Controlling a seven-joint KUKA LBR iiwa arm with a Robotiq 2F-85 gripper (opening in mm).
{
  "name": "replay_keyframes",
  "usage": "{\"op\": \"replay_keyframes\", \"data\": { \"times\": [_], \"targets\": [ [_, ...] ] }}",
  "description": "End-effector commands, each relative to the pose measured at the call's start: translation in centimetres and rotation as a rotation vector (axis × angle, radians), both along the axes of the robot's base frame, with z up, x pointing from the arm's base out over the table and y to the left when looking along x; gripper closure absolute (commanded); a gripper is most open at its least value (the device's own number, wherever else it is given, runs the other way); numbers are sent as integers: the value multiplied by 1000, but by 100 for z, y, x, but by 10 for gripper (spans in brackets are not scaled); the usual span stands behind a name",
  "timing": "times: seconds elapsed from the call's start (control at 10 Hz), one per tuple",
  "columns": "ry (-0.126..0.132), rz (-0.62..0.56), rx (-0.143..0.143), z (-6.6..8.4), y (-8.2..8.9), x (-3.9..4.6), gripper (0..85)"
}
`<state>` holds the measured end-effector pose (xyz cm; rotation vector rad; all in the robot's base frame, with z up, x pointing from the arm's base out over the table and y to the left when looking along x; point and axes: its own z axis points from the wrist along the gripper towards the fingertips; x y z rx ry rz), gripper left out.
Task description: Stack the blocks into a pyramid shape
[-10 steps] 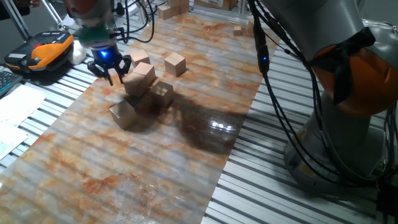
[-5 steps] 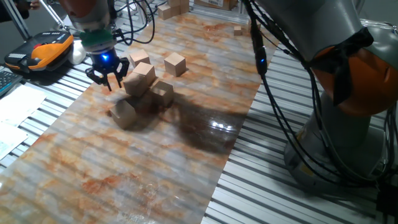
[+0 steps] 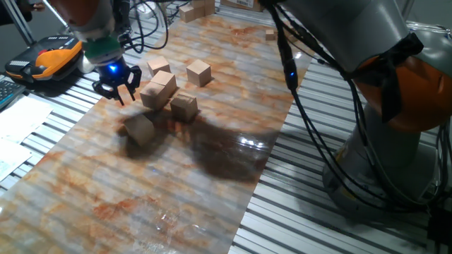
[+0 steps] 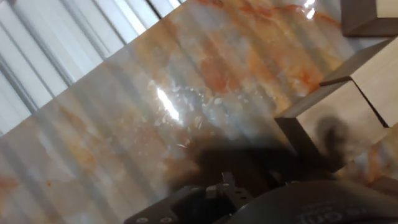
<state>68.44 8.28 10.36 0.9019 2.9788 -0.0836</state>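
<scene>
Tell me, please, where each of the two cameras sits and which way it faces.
Fixed view: raised beyond the table's near end, looking down along the marbled tabletop at the wooden cubes; it shows the arm's grey and orange body, its cables and the gripper.
Hand view: on the hand, facing down at the tabletop; only dark hand parts show at the bottom edge, fingers unseen.
Shared: the tabletop and the cubes beside the gripper.

Grey-orange arm [image 3: 395, 77], black cables [image 3: 311, 106], black tool [image 3: 115, 86].
</scene>
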Motion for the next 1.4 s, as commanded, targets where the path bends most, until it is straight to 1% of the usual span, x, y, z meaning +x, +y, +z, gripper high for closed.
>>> {"op": "replay_keyframes", "data": {
  "times": [0.0,0.1,0.2,0.3,0.4,0.5,0.6,0.7,0.8,0.9,1.0,1.1,1.2,1.3],
  "targets": [
    [-2,-2,30,-1,-1,-4,510],
    [4,15,47,-7,-2,-6,510],
    [12,39,64,-6,1,-10,680],
    [11,62,72,-9,3,-13,680],
    [9,96,57,-21,17,-32,680],
    [15,131,31,-36,36,-56,850],
    [5,123,17,-62,69,-92,850],
    [5,124,3,-85,92,-119,850],
    [25,135,5,-84,87,-107,850],
    [34,112,55,-77,93,-96,850],
    [-49,103,42,-76,102,-123,850],
    [-66,145,77,-72,97,-119,850],
    [-55,147,66,-80,107,-133,850],
    [2,130,70,-88,121,-155,850]
  ]
}}
